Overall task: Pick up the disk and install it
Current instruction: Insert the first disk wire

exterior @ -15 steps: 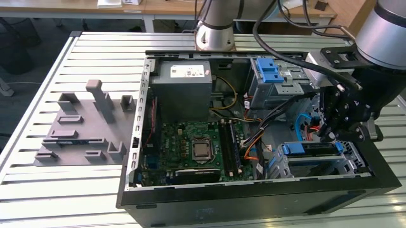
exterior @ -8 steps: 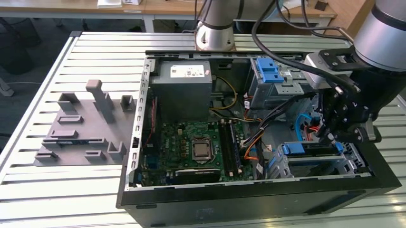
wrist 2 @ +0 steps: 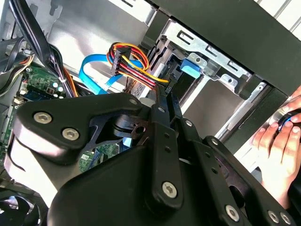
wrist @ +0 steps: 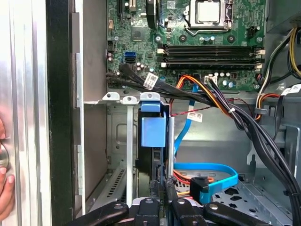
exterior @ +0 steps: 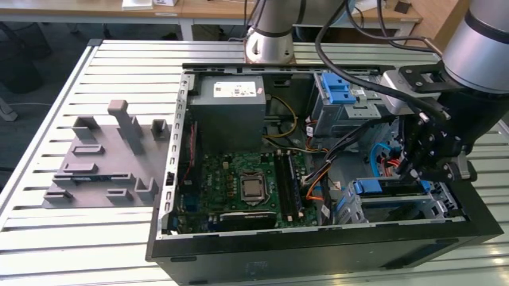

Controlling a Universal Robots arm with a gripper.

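Slatted metal table bears the open computer case; desks behind.

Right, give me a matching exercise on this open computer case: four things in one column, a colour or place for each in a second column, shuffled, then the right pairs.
Things:
1. disk
2. motherboard
3. power supply box
4. gripper

Descriptions:
A. green board on the floor of the case
B. grey, with a white sticker on top
C. black, hanging over the drive cage beside the blue carrier
D. seated edge-on in the drive cage, blue tab showing

Pairs: 1-D, 2-A, 3-B, 4-C
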